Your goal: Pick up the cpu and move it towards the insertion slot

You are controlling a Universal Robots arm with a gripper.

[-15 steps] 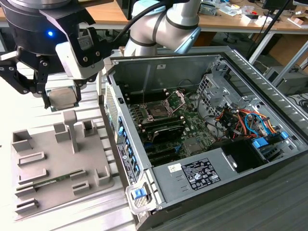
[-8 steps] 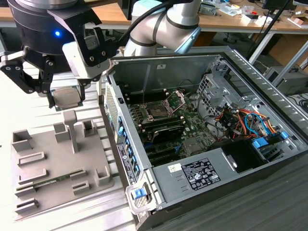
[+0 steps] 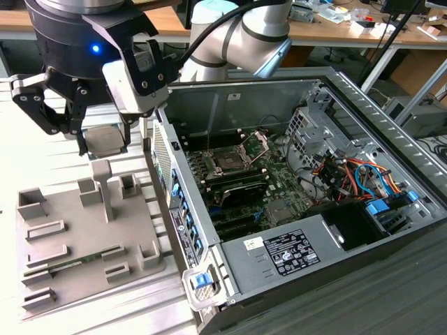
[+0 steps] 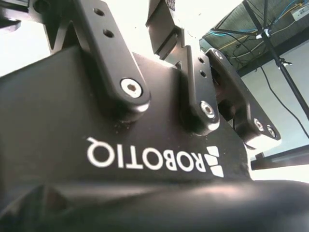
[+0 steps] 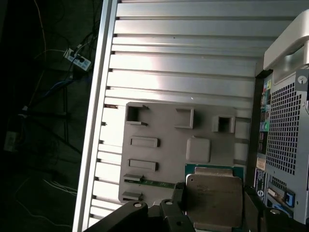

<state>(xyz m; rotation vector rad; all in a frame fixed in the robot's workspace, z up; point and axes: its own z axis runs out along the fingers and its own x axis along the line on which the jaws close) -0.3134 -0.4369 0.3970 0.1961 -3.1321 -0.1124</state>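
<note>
Arm: Universal Robots arm, pale grey joints, reaching in from the top of the exterior view and bent down toward that view's left, with a black cable running along it.

Gripper: black, two-fingered, pointing downward above the grey fixture plate; its linkage bars and body show close up in the second wrist view. Jaws half open, clamped on opposite edges of the cpu.

Cpu: flat square chip with silvery top, held level between the fingers, lifted clear of the fixture plate. In the first wrist view the cpu hangs over the plate's edge nearest the computer case, a finger against its side.

Fixture plate: grey, with raised blocks and pockets, lying on the ribbed aluminium table.

Insertion slot: on the motherboard inside the open computer case, retaining plate hinged up; well apart from the cpu, toward the exterior view's right.
</note>
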